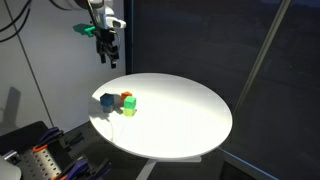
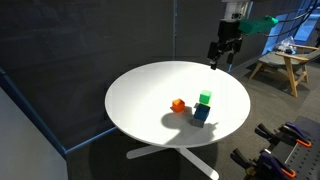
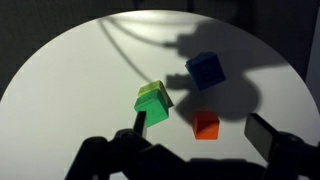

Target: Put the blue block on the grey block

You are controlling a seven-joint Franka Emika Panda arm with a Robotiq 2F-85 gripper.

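Note:
The blue block (image 3: 205,68) rests on a grey block on the white round table (image 3: 70,80), partly in shadow, and shows in both exterior views (image 1: 106,100) (image 2: 202,114). A separate yellow-green block shows under the green cube. My gripper (image 3: 200,128) hangs high above the table, open and empty. Its fingers (image 3: 262,135) frame the orange cube far below. In both exterior views the gripper (image 1: 105,50) (image 2: 222,55) is high up, roughly over the blocks.
A green cube (image 3: 153,102) (image 2: 205,98) and an orange cube (image 3: 206,124) (image 2: 178,105) lie close to the blue block. The table edge (image 1: 225,125) drops off all round. Dark curtains stand behind, and a wooden armchair (image 2: 285,65) is off to one side.

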